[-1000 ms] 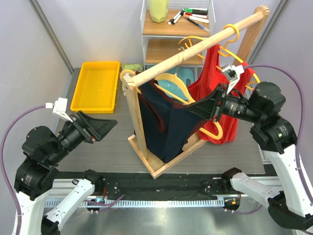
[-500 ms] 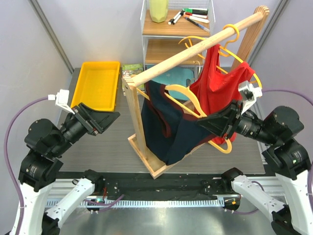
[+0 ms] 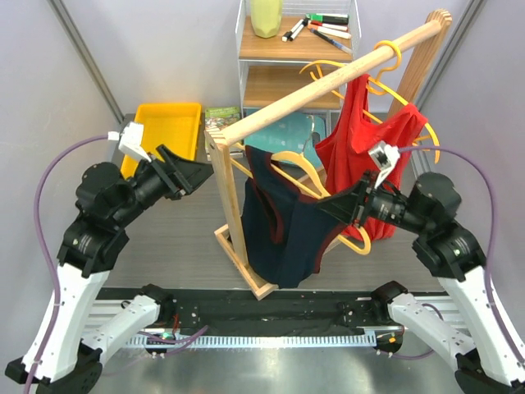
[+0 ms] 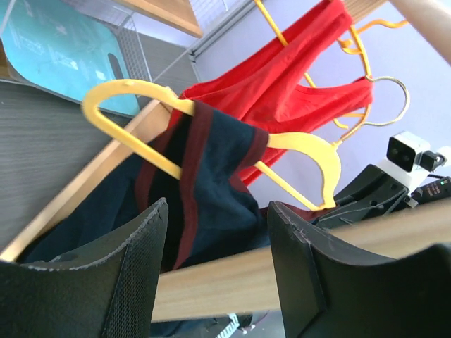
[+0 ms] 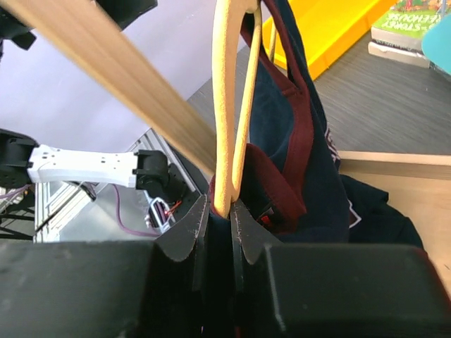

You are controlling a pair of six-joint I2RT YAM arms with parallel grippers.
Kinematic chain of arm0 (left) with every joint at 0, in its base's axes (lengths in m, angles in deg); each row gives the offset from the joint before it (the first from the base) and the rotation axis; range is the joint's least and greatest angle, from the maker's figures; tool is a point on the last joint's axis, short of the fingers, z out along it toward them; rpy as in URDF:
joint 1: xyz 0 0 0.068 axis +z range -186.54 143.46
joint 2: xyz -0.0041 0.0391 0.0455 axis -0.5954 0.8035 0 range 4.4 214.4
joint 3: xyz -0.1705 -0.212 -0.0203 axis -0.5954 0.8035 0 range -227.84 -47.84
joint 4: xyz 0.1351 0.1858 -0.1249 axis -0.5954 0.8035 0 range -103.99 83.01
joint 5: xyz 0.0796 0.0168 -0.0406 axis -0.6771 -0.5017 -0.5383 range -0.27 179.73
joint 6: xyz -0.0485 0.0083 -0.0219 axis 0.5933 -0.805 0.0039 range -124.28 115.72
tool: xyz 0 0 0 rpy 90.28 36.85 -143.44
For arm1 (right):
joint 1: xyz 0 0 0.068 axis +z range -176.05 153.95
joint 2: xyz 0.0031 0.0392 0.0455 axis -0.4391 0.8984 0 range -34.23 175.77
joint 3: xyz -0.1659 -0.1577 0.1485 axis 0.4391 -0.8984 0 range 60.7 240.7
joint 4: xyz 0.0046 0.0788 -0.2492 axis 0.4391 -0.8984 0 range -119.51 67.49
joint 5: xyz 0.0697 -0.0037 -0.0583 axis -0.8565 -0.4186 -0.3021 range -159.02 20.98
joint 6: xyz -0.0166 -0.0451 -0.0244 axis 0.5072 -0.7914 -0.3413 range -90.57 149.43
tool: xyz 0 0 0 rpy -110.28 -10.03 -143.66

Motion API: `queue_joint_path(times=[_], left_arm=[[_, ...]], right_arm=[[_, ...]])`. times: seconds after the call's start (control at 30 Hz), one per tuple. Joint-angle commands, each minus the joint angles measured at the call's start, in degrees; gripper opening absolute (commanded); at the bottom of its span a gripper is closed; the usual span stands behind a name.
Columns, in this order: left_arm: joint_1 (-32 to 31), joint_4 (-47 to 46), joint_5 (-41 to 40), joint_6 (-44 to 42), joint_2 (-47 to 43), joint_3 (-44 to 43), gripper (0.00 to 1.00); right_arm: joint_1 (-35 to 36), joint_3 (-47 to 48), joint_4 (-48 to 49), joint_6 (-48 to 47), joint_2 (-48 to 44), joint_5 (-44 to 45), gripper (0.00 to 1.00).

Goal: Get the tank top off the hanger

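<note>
**Right arm takes the hanger.** My right arm comes in from 3 o'clock with the elbow lifted and the forearm near level, wrist aimed toward 9 o'clock. The right gripper (image 3: 323,200) is pinched together on the low end of the yellow hanger (image 3: 300,167). On my right wrist camera both fingers (image 5: 187,229) press against the hanger's pale arm, with no gap between them.

The navy tank top (image 3: 283,228), trimmed in maroon, is on that tilted hanger with a strap looped over its arm. The body of the garment sags toward 6 o'clock inside the wooden rack (image 3: 228,189), below the wooden rail (image 3: 328,82). I cannot tell whether the hanger's hook sits on the rail.

My left arm rises from 9 o'clock, forearm pointing toward 3 o'clock. The left gripper (image 3: 203,174) stops just short of the rack's post, its fingers (image 4: 137,274) partly open and touching nothing, the garment framed between them.

A red tank top (image 3: 369,148) hangs from the rail at 1 o'clock, and a yellow tray (image 3: 164,135) lies at 10 o'clock.
</note>
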Motion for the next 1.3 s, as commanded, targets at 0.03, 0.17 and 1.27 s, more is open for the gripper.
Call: queue_joint_path(times=[0.03,0.17,1.27], left_arm=[[0.4,-6.2,1.0,-2.7,5.6,-0.2,0.59],[3.6,-9.2,3.4,-2.0,10.1,-0.6,0.59],[10.3,-22.4,10.2,-5.3,20.8,6.6,0.47]], right_arm=[[-0.1,-0.9,16.1,2.7,6.1,-0.6,0.01],[0.0,0.0,23.2,5.2,11.4,-2.1,0.01],[2.3,2.2,37.1,10.8,26.5,-7.9,0.01]])
